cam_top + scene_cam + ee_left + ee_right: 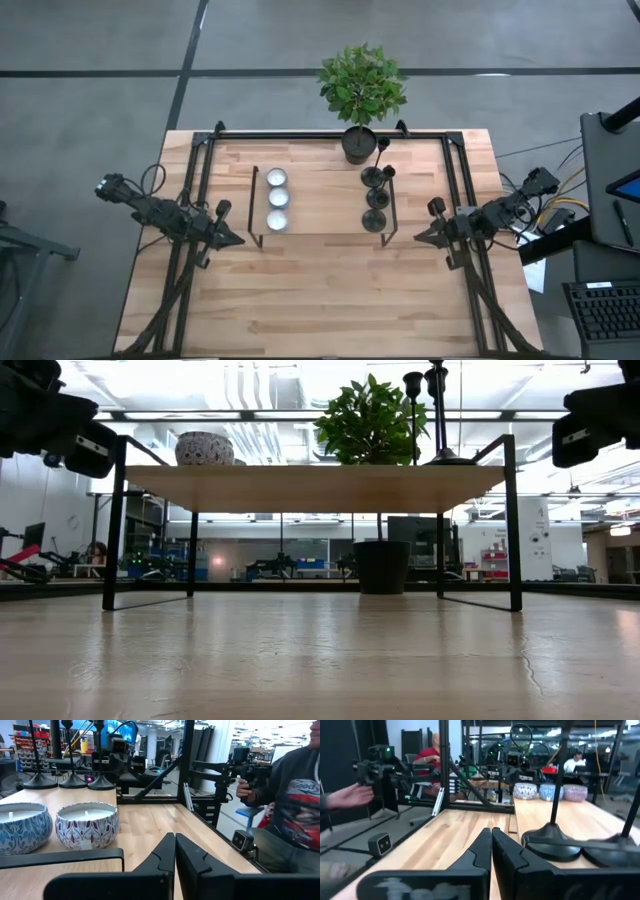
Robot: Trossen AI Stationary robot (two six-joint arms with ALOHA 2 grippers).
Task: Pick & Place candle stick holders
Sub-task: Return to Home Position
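- High view: the left gripper (238, 238) is held over the left side of the table (330, 300), just left of the shelf (325, 200) and pointed toward it. Its jaws are seen pressed together with nothing between them, which is shown plainly in the left wrist view.
- Three patterned candles (277, 198) are lined up in a row on the left part of the shelf, close beside one another.
- The three candle stick holders (376, 198) are stood upright in a row on the right part of the shelf, well apart from the candles. In the low view they are seen rising from the shelf top.
- A potted plant (358, 143) is placed at the far edge of the table, just beyond the farthest holder.
- The right gripper (418, 237) is held just right of the shelf and pointed toward it, with its jaws closed on nothing.
- A person's hand (350, 796) is shown beyond the table in the right wrist view, held open near a dark device (377, 767).
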